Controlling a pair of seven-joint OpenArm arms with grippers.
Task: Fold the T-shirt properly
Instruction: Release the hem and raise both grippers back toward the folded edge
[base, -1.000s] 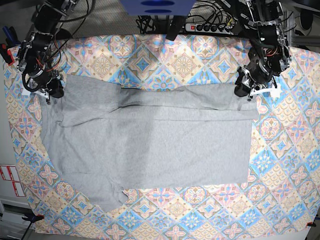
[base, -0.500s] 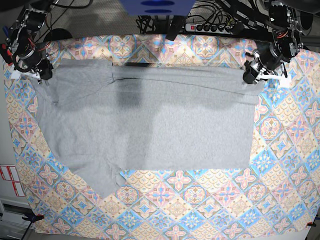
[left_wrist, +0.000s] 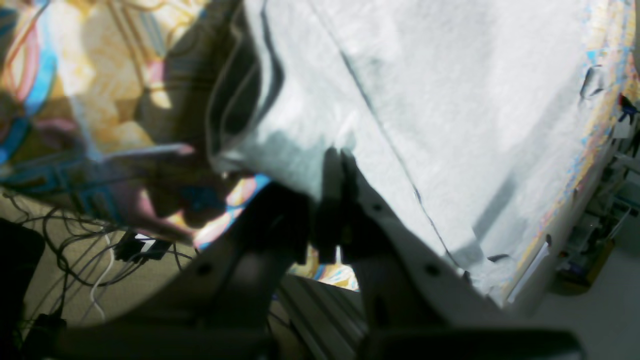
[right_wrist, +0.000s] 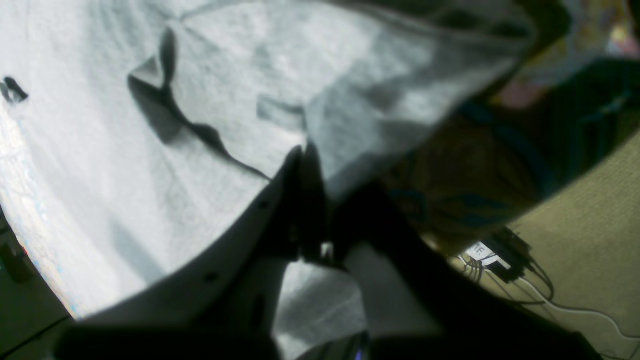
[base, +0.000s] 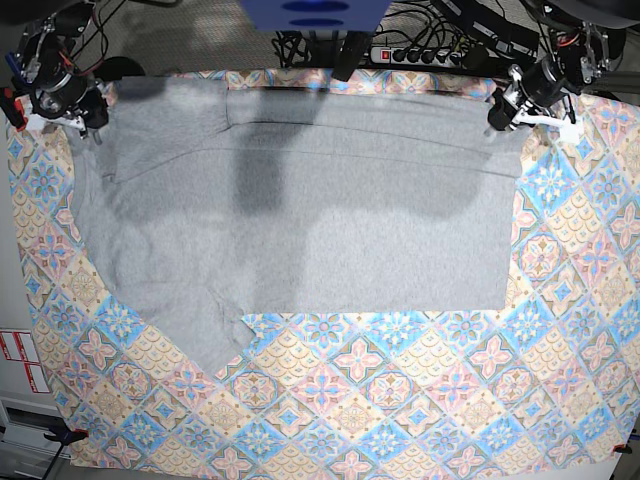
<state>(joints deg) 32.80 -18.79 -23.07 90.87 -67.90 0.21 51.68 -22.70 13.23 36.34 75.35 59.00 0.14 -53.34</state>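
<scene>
The light grey T-shirt (base: 300, 200) lies spread over the patterned tablecloth (base: 400, 400), plain side up, its far edge lifted and stretched between both grippers. My left gripper (base: 497, 118) is at the far right corner of the base view, shut on the shirt's edge. In the left wrist view its fingertips (left_wrist: 336, 160) pinch grey T-shirt (left_wrist: 450, 75) cloth. At the far left corner my right gripper (base: 90, 118) is also shut on the edge. Its tips (right_wrist: 302, 155) clamp a fold of the T-shirt (right_wrist: 125, 150). A sleeve (base: 205, 335) points toward the near left.
A power strip (base: 420, 55) with cables lies just beyond the table's far edge, beside a blue object (base: 315, 12). Cables (left_wrist: 100, 240) on the floor show in the left wrist view. Red-and-white labels (base: 18, 360) sit off the table's left side.
Both grippers have moved toward the far edge of the table and outward, dragging the shirt's far edge with them. The shirt now lies farther back and flatter, with earlier folds pulled out.
</scene>
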